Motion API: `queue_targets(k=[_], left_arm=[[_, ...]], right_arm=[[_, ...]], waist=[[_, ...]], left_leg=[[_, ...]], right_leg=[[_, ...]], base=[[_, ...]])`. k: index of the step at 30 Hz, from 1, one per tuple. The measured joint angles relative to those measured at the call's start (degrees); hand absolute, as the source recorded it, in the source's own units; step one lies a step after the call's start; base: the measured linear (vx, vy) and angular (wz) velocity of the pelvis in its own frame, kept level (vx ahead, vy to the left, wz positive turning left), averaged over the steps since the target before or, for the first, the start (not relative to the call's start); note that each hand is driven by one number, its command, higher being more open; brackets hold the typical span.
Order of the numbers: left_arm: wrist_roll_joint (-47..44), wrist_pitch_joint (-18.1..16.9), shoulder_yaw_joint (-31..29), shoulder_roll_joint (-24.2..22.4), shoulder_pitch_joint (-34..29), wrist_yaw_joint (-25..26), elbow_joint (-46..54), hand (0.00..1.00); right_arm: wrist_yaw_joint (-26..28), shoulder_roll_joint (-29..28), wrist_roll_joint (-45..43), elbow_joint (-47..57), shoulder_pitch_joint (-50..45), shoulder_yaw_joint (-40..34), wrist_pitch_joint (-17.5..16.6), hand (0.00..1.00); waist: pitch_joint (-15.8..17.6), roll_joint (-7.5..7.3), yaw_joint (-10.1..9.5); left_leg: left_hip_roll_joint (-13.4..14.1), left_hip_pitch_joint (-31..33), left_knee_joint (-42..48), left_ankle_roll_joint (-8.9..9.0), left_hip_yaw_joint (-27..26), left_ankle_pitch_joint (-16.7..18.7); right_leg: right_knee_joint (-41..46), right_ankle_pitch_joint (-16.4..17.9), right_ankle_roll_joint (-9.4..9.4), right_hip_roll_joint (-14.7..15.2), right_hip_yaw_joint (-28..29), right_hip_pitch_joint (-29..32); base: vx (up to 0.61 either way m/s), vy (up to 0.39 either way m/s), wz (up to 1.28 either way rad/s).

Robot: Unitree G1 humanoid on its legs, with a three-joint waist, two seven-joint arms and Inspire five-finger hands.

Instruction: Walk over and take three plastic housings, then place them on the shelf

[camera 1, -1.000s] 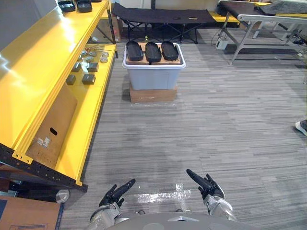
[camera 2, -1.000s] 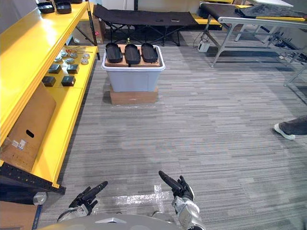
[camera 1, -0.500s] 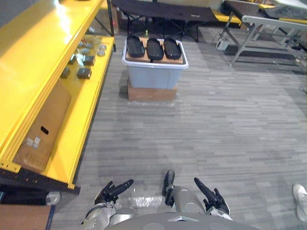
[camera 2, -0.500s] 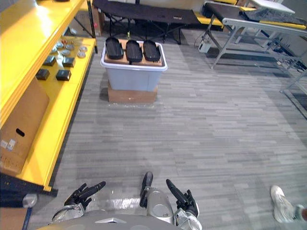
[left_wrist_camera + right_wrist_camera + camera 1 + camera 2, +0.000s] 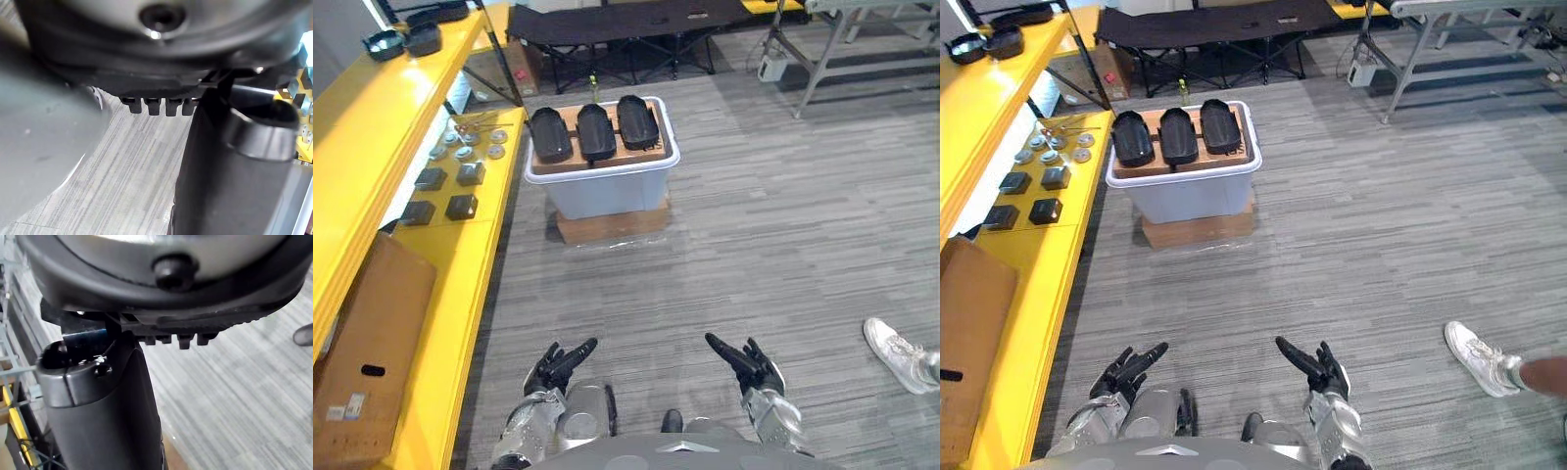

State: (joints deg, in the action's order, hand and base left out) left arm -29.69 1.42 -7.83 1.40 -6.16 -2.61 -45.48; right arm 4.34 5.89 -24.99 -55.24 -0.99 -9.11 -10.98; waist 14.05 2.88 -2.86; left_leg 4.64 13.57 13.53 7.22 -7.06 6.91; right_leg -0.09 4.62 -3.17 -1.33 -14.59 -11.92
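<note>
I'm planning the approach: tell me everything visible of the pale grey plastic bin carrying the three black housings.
The pale grey plastic bin is a rectangular tub with a white rim, standing upright on a flat brown cardboard box on the floor, beside the yellow metal shelf. A brown board across its top bears three black oval plastic housings side by side.

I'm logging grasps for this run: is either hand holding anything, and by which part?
Nothing is held. The left hand and right hand hang open over the floor; the three plastic housings lie atop the grey bin ahead.
</note>
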Motion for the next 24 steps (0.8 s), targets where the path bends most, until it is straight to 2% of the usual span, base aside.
queue_targets(k=[1,2,4,5,6,7,8,9,10,11,12,13,15,16,17,18,19,20,21,22,23,24], left_arm=[[-1.1,0.1,0.0,-0.1,0.0,-0.2,0.0,1.0],[-1.5,0.3,0.0,0.0,-0.2,-0.3,-0.1,1.0],[-1.4,0.9,0.0,1.1,-0.1,-0.7,0.0,1.0],[-1.4,1.3,0.0,2.0,0.0,-0.6,0.0,1.0],[-1.4,1.7,0.1,2.7,-0.1,-0.5,-0.1,1.0],[-1.4,2.0,0.1,3.2,-0.1,-0.2,-0.1,1.0],[-1.4,2.6,0.2,3.1,0.0,0.3,-0.1,1.0],[-1.4,2.6,0.3,3.1,0.0,0.2,-0.1,1.0],[-1.4,2.5,0.3,3.2,0.0,0.4,0.0,1.0],[-1.4,2.4,0.5,3.2,0.0,0.8,0.1,1.0],[-1.4,2.3,1.9,3.0,-0.3,1.3,0.3,1.0],[-1.5,2.3,2.8,3.0,-0.2,1.4,0.6,1.0],[-1.7,2.3,3.7,2.8,0.5,1.4,1.4,1.0],[-1.8,2.3,4.1,2.4,1.4,1.5,1.4,1.0],[-2.0,2.2,4.8,2.3,2.0,1.5,1.0,1.0],[-2.0,2.2,5.0,2.2,2.2,1.5,0.7,1.0],[-2.2,1.7,5.2,2.4,2.4,1.4,-0.1,1.0],[-2.3,1.0,5.2,2.4,2.3,1.4,-0.7,1.0],[-2.3,1.1,5.0,2.4,2.0,1.4,-0.7,1.0],[-3.4,0.8,4.9,3.2,1.4,1.6,-0.9,1.0],[-4.2,0.3,4.6,3.1,0.8,2.3,-1.2,1.0],[-4.6,0.2,4.6,2.8,0.2,2.7,-1.3,1.0]], right_arm=[[-0.8,0.3,0.1,0.0,-0.5,0.8,0.1,1.0],[-1.2,0.3,0.4,0.0,-1.0,1.4,0.2,1.0],[-1.4,0.0,0.4,0.0,-1.4,1.9,0.4,1.0],[-1.3,0.0,0.4,0.0,-1.4,2.1,0.5,1.0],[-1.3,-0.3,0.4,-0.1,-1.7,2.2,0.7,1.0],[-1.1,-0.4,0.4,-0.1,-1.7,2.3,0.7,1.0],[-0.7,0.0,0.4,-0.2,-0.8,2.4,0.7,1.0],[-0.6,-0.1,0.4,-0.4,-0.8,2.5,0.8,1.0],[-0.4,-0.5,0.5,-0.6,-0.8,2.7,0.9,1.0],[0.0,-0.6,0.6,-1.2,-0.9,3.1,1.0,1.0],[0.2,-0.8,1.7,-1.3,-1.6,3.9,1.0,1.0],[0.3,-0.8,1.7,-1.3,-1.5,4.4,0.9,1.0],[0.3,-1.2,1.7,-1.2,-0.7,5.3,0.9,1.0],[0.4,-1.4,1.8,-1.1,-0.1,5.3,0.5,1.0],[0.3,-1.4,1.8,-1.0,0.0,5.2,0.0,1.0],[0.3,-1.4,1.7,-1.1,-0.1,5.1,-0.1,1.0],[0.3,-1.4,1.7,-1.2,-0.4,4.7,-0.5,1.0],[0.3,-1.7,1.7,-1.2,-0.7,3.8,-0.7,1.0],[0.3,-1.8,1.6,-1.2,-1.3,3.6,-0.7,1.0],[0.4,-2.0,1.5,-1.2,-2.8,3.4,-0.7,1.0],[0.5,-1.9,1.4,-1.2,-3.9,2.8,-0.7,1.0],[0.6,-1.7,0.9,-1.2,-4.3,2.3,-0.6,1.0]], waist=[[0.3,0.58,-0.43],[0.4,0.87,-0.23],[0.3,0.0,-0.15],[0.0,-2.12,-0.23],[-0.8,-4.14,-0.23],[-1.3,-5.17,-0.31],[-1.2,-5.24,-0.04],[-1.1,-5.43,-0.07],[-0.5,-5.68,0.07],[-0.1,-5.63,0.01],[-0.2,-4.66,0.24],[-0.1,-4.33,0.41],[0.3,-3.37,1.02],[0.6,-2.51,1.25],[0.7,-2.24,1.42],[0.7,-2.26,1.47],[0.8,-2.68,1.52],[1.2,-3.43,1.51],[1.2,-3.83,1.5],[0.8,-4.7,1.44],[0.3,-4.01,1.46],[-0.1,-3.34,1.41]], left_leg=[[0.3,-0.1,-4.5,0.58,-0.2,-2.8],[1.1,-0.2,-4.1,-0.69,-1.0,-4.8],[0.8,-0.1,-0.4,-3.61,-2.5,-8.4],[-0.9,0.3,3.3,-7.55,-4.8,-8.4],[-2.6,-0.2,3.4,-9.02,-5.9,-6.9],[-4.0,-0.5,3.1,-9.73,-6.4,-6.0],[-5.4,-1.6,3.1,-11.32,-7.0,-4.6],[-5.9,-2.8,2.9,-11.9,-7.1,-3.9],[-6.5,-5.6,2.7,-12.54,-7.1,-2.8],[-6.9,-8.6,2.5,-12.81,-6.9,-1.4],[-6.8,-12.5,1.5,-12.96,-5.8,0.1],[-6.7,-14.0,0.7,-12.93,-5.3,0.3],[-5.8,-16.7,-1.7,-12.75,-3.4,0.3],[-4.8,-17.1,-2.2,-12.03,-1.8,0.7],[-4.2,-17.2,-2.4,-11.37,-0.3,1.2],[-4.0,-17.3,-2.5,-10.93,0.6,1.5],[-4.0,-17.7,-2.2,-10.03,2.2,2.3],[-4.2,-18.6,-0.6,-9.06,3.9,4.3],[-4.2,-18.9,0.8,-8.47,4.8,5.7],[-4.2,-19.2,3.7,-7.3,6.7,8.7],[-2.9,-19.6,6.3,-5.97,8.4,11.8],[-2.1,-20.1,6.6,-5.58,8.9,12.9]], right_leg=[[-0.5,1.3,0.87,-0.6,0.6,-1.8],[0.1,4.0,1.38,-1.0,0.9,-3.9],[4.1,8.7,2.23,0.4,1.4,-4.5],[9.1,13.4,3.67,3.5,1.9,-3.4],[12.9,14.9,5.54,6.0,1.9,-2.8],[17.6,16.0,6.44,7.8,2.3,-0.7],[35.3,13.9,10.4,11.7,2.7,7.4],[42.1,10.9,10.73,13.3,2.7,10.1],[50.5,9.6,10.07,15.8,2.0,13.1],[55.6,10.7,8.26,17.3,1.2,14.4],[56.5,12.0,6.7,17.6,-0.7,16.1],[54.5,12.0,6.64,17.3,-1.4,16.7],[42.4,11.9,6.86,15.1,-3.2,18.4],[31.4,10.9,7.94,13.0,-2.9,19.3],[21.1,8.3,9.18,11.2,-0.6,20.2],[16.6,6.2,9.24,10.6,0.8,20.6],[10.0,1.7,9.9,10.0,3.9,20.6],[8.4,-1.5,10.24,10.2,6.2,20.7],[8.9,-2.2,9.79,10.2,7.2,20.5],[10.6,-2.6,8.81,10.3,7.6,19.7],[15.4,-4.2,7.61,10.0,6.5,20.1],[17.5,-3.8,7.01,9.7,5.6,20.3]], base=[[0.37,0.227,-0.16],[0.39,0.256,-0.14],[0.38,0.251,-0.06],[0.56,0.252,-0.11],[0.48,0.198,-0.15],[0.52,0.174,-0.07],[0.39,0.161,-0.04],[0.49,0.206,0.05],[0.37,0.134,0.07],[0.54,0.15,0.23],[0.53,0.118,0.28],[0.48,0.086,0.43],[0.31,0.023,0.44],[0.31,-0.023,0.54],[0.31,-0.044,0.57],[0.31,-0.097,0.63],[0.3,-0.172,0.7],[0.31,-0.222,0.73],[0.32,-0.322,0.78],[0.39,-0.487,0.73],[0.39,-0.489,0.66],[0.32,-0.394,0.46]])
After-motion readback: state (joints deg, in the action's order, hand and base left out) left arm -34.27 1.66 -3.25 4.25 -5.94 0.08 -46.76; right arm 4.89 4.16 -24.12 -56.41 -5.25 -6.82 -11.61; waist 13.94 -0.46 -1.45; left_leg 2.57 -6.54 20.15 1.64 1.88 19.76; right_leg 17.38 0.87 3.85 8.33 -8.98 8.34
